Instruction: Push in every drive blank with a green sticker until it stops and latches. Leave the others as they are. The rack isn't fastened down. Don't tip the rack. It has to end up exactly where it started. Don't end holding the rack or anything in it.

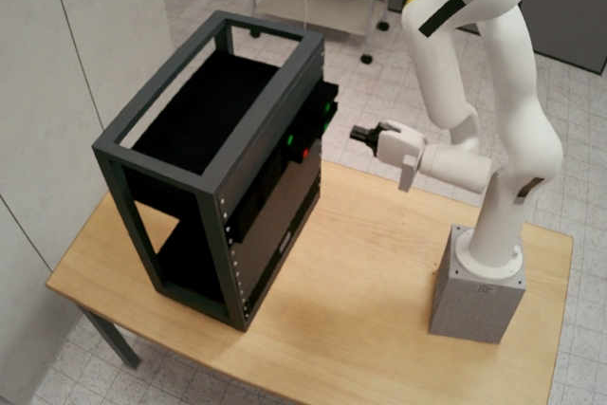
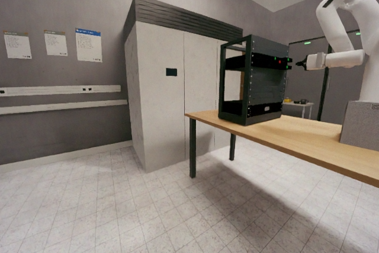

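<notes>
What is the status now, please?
Claw shut, empty, off the rack. Green-sticker blanks protrude. Nothing between.

It looks like a technical or server room: grey walls carrying cable trunking (image 2: 61, 89) and posted notices (image 2: 88, 44), a tall louvred equipment cabinet (image 2: 171, 85), tiled floor (image 2: 122, 207), and a wooden bench (image 2: 305, 140).
</notes>
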Controlling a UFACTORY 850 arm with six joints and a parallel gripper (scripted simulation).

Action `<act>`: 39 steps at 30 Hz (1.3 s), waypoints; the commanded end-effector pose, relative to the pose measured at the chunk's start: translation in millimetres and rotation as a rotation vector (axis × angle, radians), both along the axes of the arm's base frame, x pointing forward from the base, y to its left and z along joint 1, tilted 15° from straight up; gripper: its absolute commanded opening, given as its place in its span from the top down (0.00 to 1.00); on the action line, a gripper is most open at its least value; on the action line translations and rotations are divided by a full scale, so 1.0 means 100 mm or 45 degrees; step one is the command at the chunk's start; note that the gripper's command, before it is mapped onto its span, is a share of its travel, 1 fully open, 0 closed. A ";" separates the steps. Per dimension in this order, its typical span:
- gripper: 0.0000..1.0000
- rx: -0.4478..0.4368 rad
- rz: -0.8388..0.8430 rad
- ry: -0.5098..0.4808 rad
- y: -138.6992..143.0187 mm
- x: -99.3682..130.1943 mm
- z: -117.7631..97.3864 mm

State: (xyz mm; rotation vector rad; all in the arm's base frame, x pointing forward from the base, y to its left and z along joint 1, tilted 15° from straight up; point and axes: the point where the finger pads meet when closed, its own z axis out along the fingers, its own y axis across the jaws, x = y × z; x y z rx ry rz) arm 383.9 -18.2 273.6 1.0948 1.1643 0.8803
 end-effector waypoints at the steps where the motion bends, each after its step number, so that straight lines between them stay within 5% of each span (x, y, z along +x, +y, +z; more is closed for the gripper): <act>1: 1.00 -0.009 0.025 -0.007 -0.19 -0.01 -0.04; 16: 1.00 -0.009 0.025 -0.007 -0.30 -0.01 -0.07; 29: 1.00 -0.009 0.025 -0.007 -0.38 0.47 -0.05; 39: 1.00 -0.009 0.025 -0.007 -0.39 0.49 -0.04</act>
